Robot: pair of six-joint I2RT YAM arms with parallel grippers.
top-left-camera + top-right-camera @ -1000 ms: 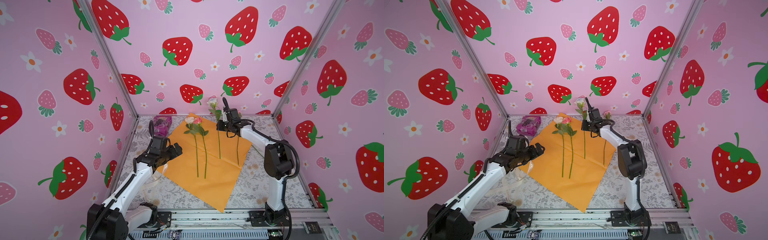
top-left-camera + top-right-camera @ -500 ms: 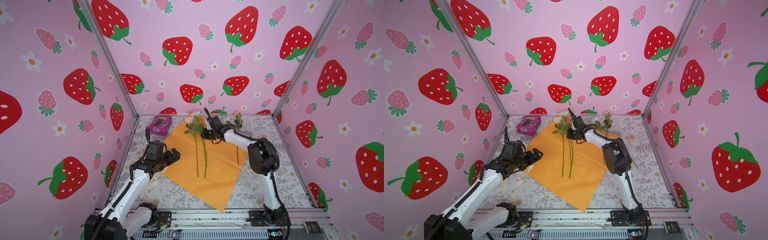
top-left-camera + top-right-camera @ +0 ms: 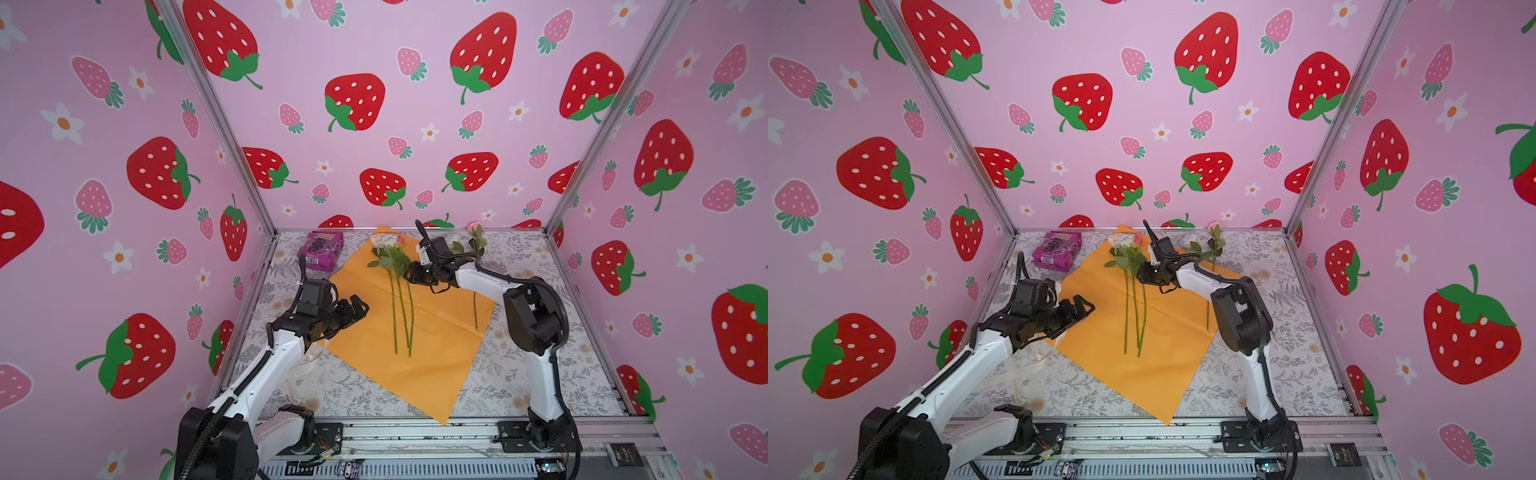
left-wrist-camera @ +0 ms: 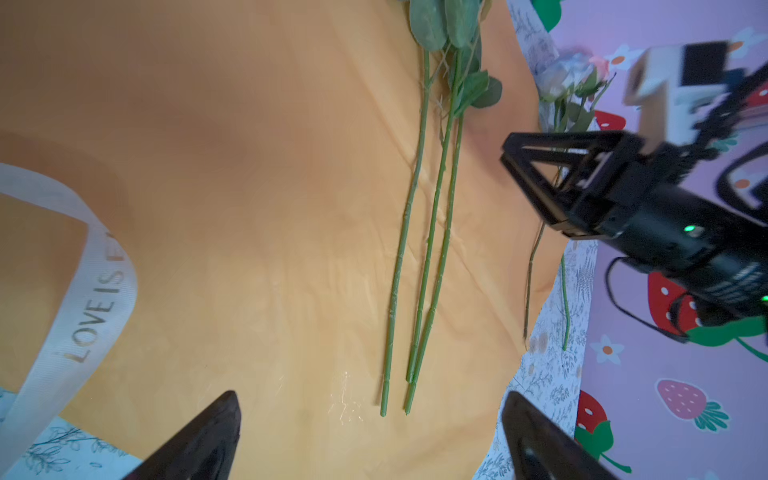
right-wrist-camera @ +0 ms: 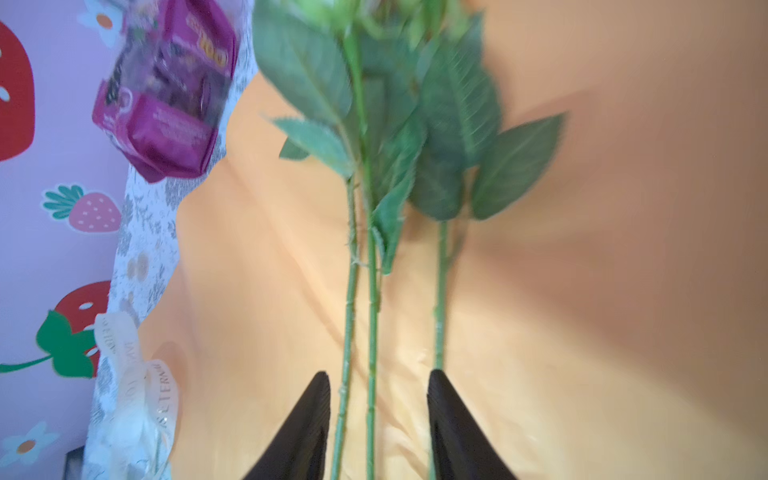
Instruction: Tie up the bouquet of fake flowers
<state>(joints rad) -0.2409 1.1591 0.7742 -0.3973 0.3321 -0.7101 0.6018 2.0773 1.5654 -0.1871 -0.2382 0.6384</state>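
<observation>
Three roses (image 3: 401,299) lie close together on the middle of the orange wrapping paper (image 3: 436,365). Their heads point toward the back wall and their bare stem ends toward the front, so the long axis runs back to front. The right gripper (image 3: 412,274) is the nearer one. It sits just beside the leafy part, on the right of the stems, with its jaws apart and holding nothing (in the right wrist view two stems pass through the gap, the third lies by one finger (image 5: 453,419)). The left gripper (image 3: 352,315) hovers over the left corner of the paper, spread wide and empty, near the cream ribbon (image 4: 99,299). Another rose (image 3: 477,243) lies well apart at the right edge, so I judge the bouquet not yet gathered. The stems are thin and green, the leaves broad, the heads pink and white
</observation>
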